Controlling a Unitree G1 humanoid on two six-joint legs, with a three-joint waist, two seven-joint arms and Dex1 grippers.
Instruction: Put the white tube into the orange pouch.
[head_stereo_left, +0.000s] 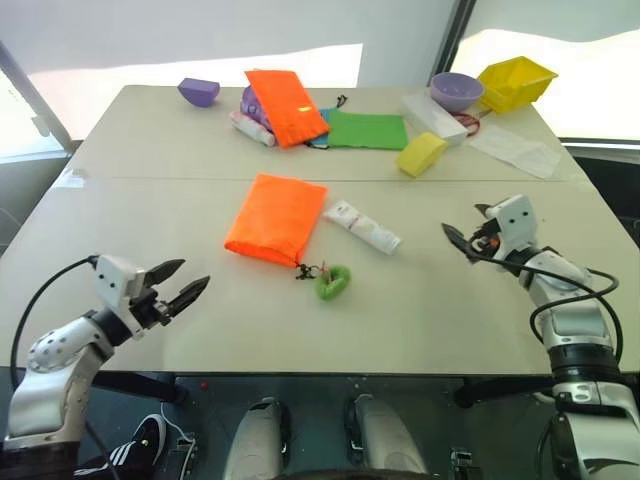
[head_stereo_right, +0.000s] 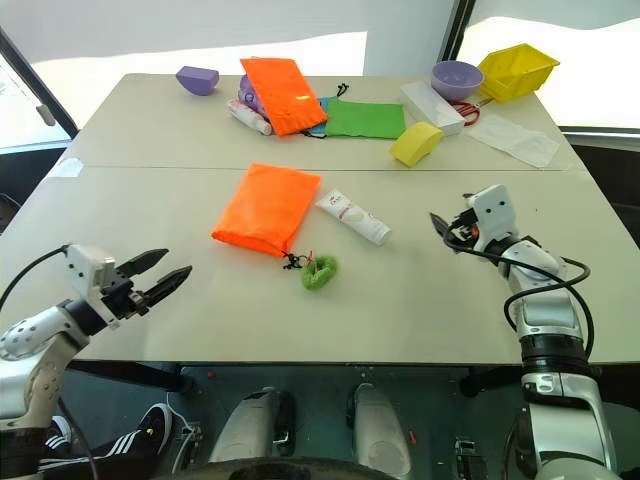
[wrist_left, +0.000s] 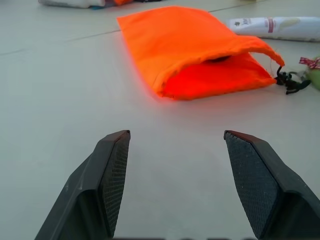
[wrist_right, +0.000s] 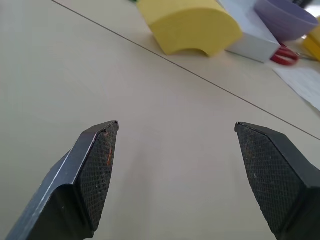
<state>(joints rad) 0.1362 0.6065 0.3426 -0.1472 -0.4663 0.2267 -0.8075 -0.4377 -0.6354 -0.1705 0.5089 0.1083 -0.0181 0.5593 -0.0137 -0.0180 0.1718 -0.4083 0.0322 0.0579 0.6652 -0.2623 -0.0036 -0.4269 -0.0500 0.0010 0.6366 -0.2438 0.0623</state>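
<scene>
Reaching has not yet begun, by the look of it: both tools hover over the near part of the bench (head_stereo_left: 420, 320) with nothing in them. The left tool (head_stereo_left: 186, 284) has its fingers spread wide and faces the orange pouch (head_stereo_left: 275, 217), whose mouth gapes toward it in the left wrist view. The right tool (head_stereo_left: 462, 238) is likewise spread wide, well apart from the white tube (head_stereo_left: 362, 227). The tube lies flat just beside the pouch's right edge; the pouch's dark cord ends at a green ring (head_stereo_left: 333, 282) nearer the robot. Next, I judge, the right tool must close on the tube while the left holds the pouch mouth open. Reddish print on the tube is too small to read. Farther back sit another pouch (head_stereo_left: 287, 105) and a yellow block (head_stereo_left: 421, 153).
</scene>
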